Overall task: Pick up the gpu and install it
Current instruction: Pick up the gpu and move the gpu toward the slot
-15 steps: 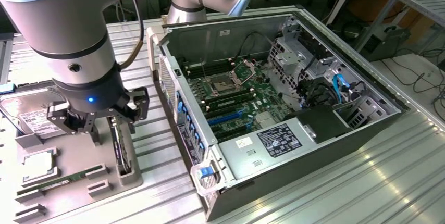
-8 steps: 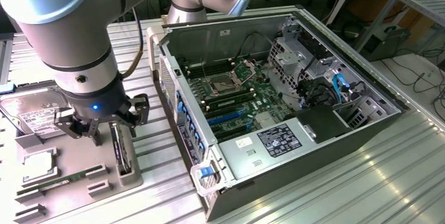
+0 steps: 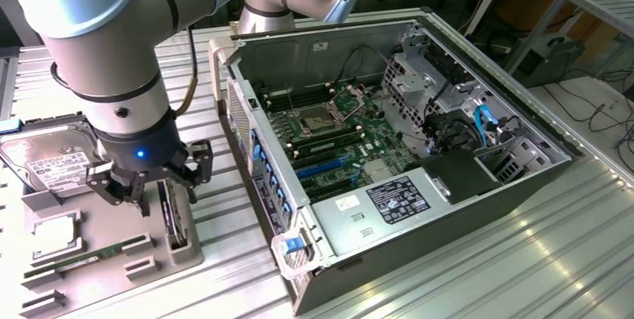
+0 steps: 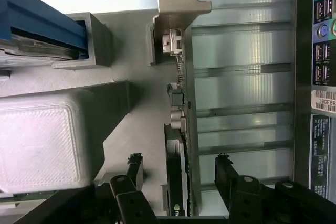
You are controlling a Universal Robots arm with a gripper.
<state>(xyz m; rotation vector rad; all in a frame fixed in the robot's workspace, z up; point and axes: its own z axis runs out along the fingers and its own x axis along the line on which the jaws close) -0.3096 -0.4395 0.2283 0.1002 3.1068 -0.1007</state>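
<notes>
Tool (image 3: 157, 194), black-fingered, fully open and holding nothing, hovers with a finger on either side of the black circuit-card gpu (image 4: 176, 129), which stands on edge in a grey holder (image 3: 183, 248) at the exterior view's lower left. Picking step, grasp not yet made; it calls for square alignment.

The arm (image 3: 109, 59) is built of thick silver-grey tubes with pale blue caps at the joints and a dark ring seam around the lower tube. A small round dark fastener sits on the wrist section, and a black cable (image 3: 191, 74) hangs beside it. The gripper (image 3: 154, 185) is black, with a small blue light glowing on its body; its fingers (image 4: 233, 184) are black jointed links with round pivot bolts
</notes>
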